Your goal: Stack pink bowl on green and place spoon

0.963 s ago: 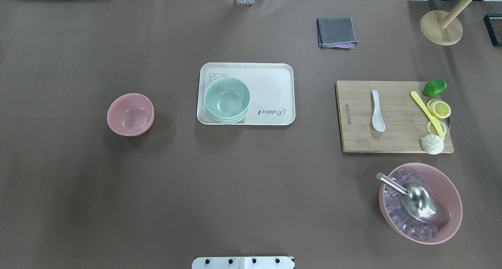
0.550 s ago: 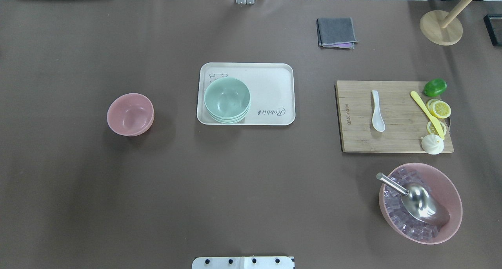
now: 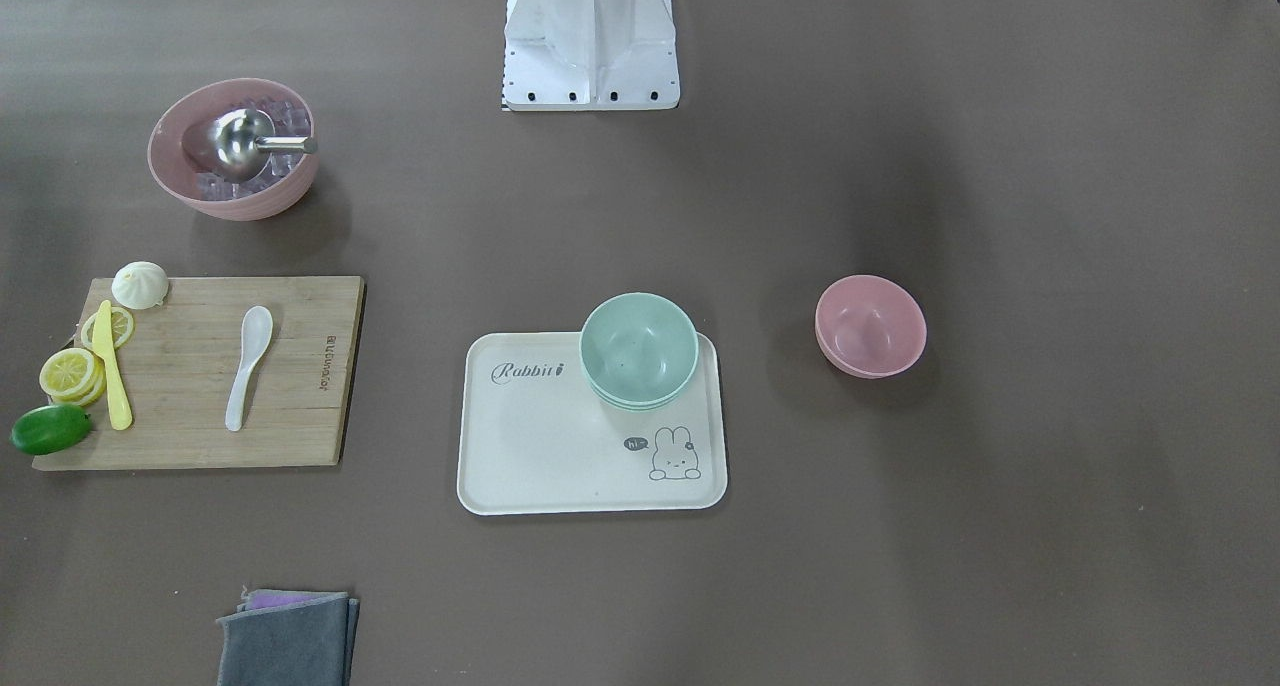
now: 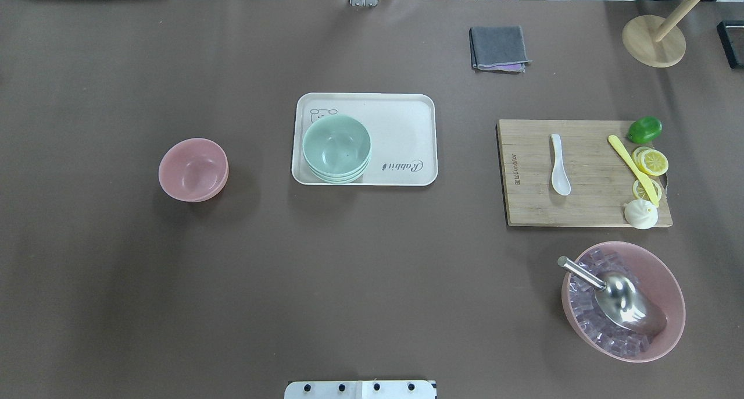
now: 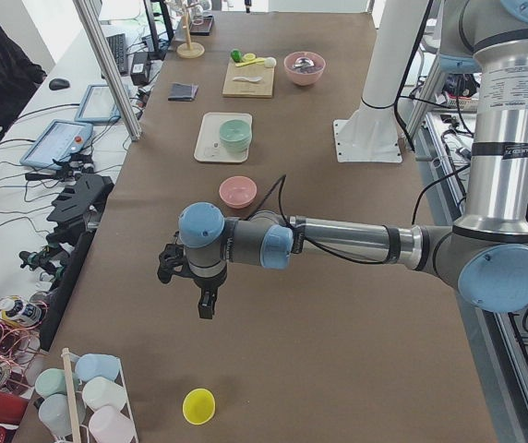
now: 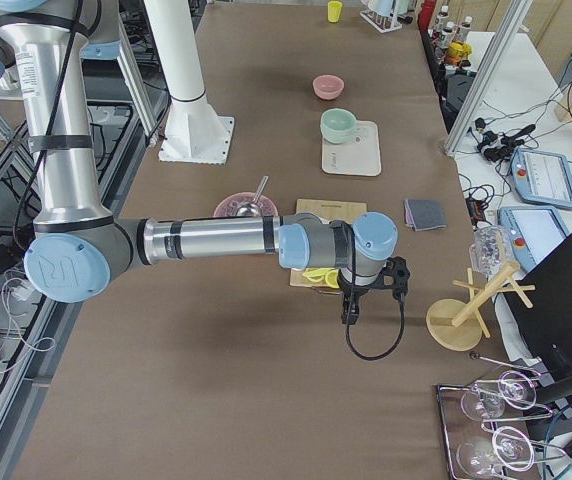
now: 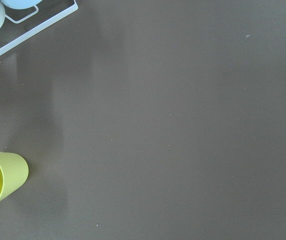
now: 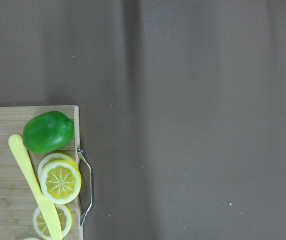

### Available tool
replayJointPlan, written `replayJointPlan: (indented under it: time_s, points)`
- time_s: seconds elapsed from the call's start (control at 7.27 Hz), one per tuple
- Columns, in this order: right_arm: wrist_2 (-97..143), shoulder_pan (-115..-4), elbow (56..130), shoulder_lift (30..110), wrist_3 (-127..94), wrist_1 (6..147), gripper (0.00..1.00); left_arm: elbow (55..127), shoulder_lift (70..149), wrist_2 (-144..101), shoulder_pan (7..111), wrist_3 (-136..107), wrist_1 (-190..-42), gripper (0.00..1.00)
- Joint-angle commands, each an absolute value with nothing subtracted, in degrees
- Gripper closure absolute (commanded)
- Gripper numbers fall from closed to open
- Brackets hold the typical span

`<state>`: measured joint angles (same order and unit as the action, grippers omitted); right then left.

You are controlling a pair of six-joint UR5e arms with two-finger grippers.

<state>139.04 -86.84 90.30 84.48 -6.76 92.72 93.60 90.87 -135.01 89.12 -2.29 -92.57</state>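
A small pink bowl [image 4: 193,170] stands alone on the brown table, left of a white tray [image 4: 401,125]. A stack of green bowls [image 4: 336,149] sits on the tray's left part. A white spoon [image 4: 560,165] lies on a wooden cutting board [image 4: 593,178] at the right. My left gripper [image 5: 206,305] shows only in the exterior left view, hanging over bare table well away from the pink bowl [image 5: 237,192]; I cannot tell if it is open. My right gripper [image 6: 349,312] shows only in the exterior right view, beyond the board's end; I cannot tell its state.
A lime [image 4: 644,129], lemon slices [image 4: 652,161], a yellow knife [image 4: 632,167] and a bun [image 4: 640,214] sit on the board's right end. A large pink bowl of ice with a metal scoop [image 4: 623,301], a grey cloth [image 4: 499,47], a wooden stand [image 4: 653,41] and a yellow cup [image 5: 198,406] stand around.
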Motion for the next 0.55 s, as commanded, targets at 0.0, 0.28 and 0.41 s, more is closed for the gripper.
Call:
replayJointPlan:
  time_s: [0.0,0.28,0.41]
  points:
    - [139.04,-86.84,90.44,84.55,-6.77,92.72,0.00,93.60,90.88,-135.09,89.12,-2.29,-92.64,0.02]
    - [138.96,-86.84,90.44,84.73,-6.68,92.72,0.00,93.69,90.70,-135.18,89.12,-2.29,-92.46,0.02]
    - [138.96,-86.84,90.44,84.81,-6.77,92.72,0.00,93.60,90.62,-135.18,89.12,-2.29,-92.55,0.02]
